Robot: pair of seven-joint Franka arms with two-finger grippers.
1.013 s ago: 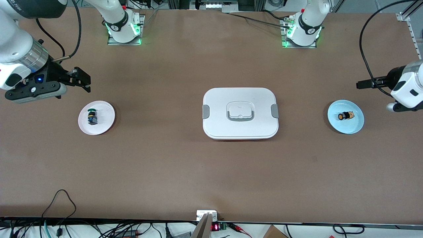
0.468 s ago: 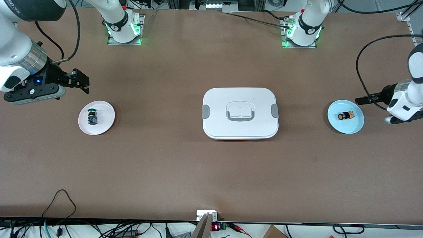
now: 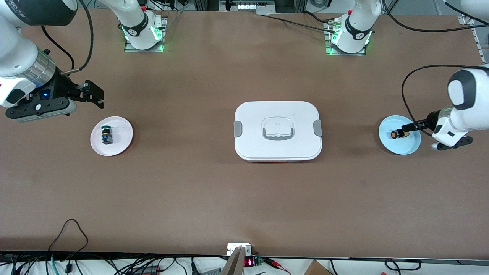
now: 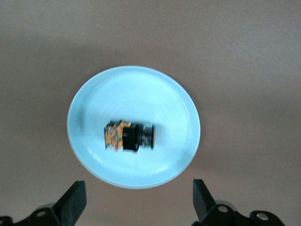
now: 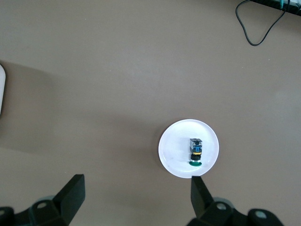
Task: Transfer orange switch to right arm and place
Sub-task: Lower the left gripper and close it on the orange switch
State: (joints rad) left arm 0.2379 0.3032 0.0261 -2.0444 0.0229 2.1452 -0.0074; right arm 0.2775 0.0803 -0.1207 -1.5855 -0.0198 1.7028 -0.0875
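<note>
Brown tabletop, two plates, a closed white box between them.

Over the table at its own end, the right gripper (image 3: 89,93) hangs with fingers spread and nothing in them, just by the white plate (image 3: 121,143) that holds the green-capped switch (image 3: 106,136). At mid-table sits the lidded box (image 3: 277,131). Toward the left arm's end, the orange switch (image 3: 399,133) lies on its side on the blue plate (image 3: 405,148); the left gripper (image 4: 136,205) hovers over it, jaws wide apart, holding nothing.
</note>
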